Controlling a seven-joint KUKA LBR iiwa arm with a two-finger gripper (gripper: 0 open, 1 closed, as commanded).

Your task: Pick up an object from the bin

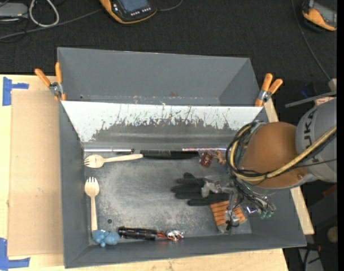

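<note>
- In the camera view, you see the arm coming in from the right, its orange cover (271, 151) and looped cables above the right end of the grey bin (160, 83).
- The gripper (235, 210) is low in the bin's near right corner; you cannot tell whether it is open or closed, as wires and the wrist crowd it.
- Right at the gripper lies an orange ribbed piece (218, 212), flat on the floor, partly covered by the tool. Whether they touch you cannot tell.
- Just to the left of it, a black glove-like thing (188, 186) sprawls near the middle of the floor, its right end reaching under the wrist.
- By the back wall you have a small reddish-brown thing (205, 160) and a long dark strip (166, 154).
- Well apart, on the left, lie two pale forks: one (112, 160) along the back wall, one (92, 199) along the left wall.
- Along the near wall sit a blue lump (105, 239), a black pen (136, 233) and a shiny scrap (175, 236).
</note>
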